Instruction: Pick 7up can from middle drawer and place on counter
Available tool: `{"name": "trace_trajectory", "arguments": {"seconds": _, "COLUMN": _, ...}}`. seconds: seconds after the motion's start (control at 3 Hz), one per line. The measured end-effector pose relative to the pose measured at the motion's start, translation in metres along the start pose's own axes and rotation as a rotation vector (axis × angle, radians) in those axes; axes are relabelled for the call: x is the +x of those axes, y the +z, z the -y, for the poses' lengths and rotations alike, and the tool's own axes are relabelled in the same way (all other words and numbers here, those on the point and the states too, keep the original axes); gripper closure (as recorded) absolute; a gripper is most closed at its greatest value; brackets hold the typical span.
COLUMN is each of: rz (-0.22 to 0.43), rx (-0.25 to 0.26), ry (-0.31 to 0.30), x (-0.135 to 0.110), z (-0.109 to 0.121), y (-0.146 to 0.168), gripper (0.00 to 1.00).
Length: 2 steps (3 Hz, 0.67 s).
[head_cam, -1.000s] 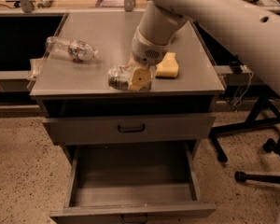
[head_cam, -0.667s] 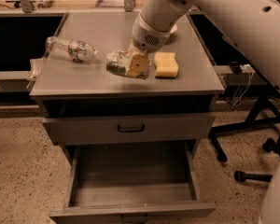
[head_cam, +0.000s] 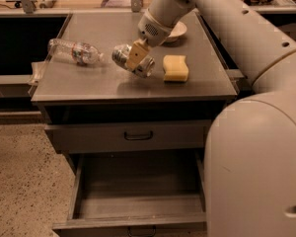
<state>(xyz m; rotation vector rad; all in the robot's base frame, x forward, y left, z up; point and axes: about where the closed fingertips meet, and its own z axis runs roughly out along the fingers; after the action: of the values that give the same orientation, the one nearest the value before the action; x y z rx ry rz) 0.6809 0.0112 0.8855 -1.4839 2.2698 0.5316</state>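
The 7up can [head_cam: 119, 55], silvery and lying tilted on its side, is in my gripper [head_cam: 134, 62], which is half open and still opening with a beige finger [head_cam: 136, 54] across its middle. The can hangs a little above the counter [head_cam: 103, 31], near its centre, with its shadow on the surface below. The middle drawer [head_cam: 138, 206] is pulled open at the bottom of the view and its floor is bare. My white arm reaches in from the upper right.
A clear plastic bottle [head_cam: 74, 52] lies on the counter's left side. A yellow sponge [head_cam: 175, 68] lies just right of the can. A white bowl [head_cam: 176, 29] sits behind the arm. The upper drawer [head_cam: 138, 135] is closed. My body fills the lower right.
My gripper has carried the can a little up and back over the counter, away from its front edge. My body now fills more of the lower right.
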Motion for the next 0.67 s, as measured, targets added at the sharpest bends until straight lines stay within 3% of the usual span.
{"name": "trace_trajectory", "arguments": {"seconds": 0.33, "rz": -0.075, "rx": 0.021, "ry": 0.136, "x": -0.007, "z": 0.017, "y": 0.023, "gripper": 0.27}}
{"name": "trace_trajectory", "arguments": {"seconds": 0.67, "rz": -0.132, "rx": 0.080, "ry": 0.233, "x": -0.014, "z": 0.028, "y": 0.038, "gripper": 0.00}}
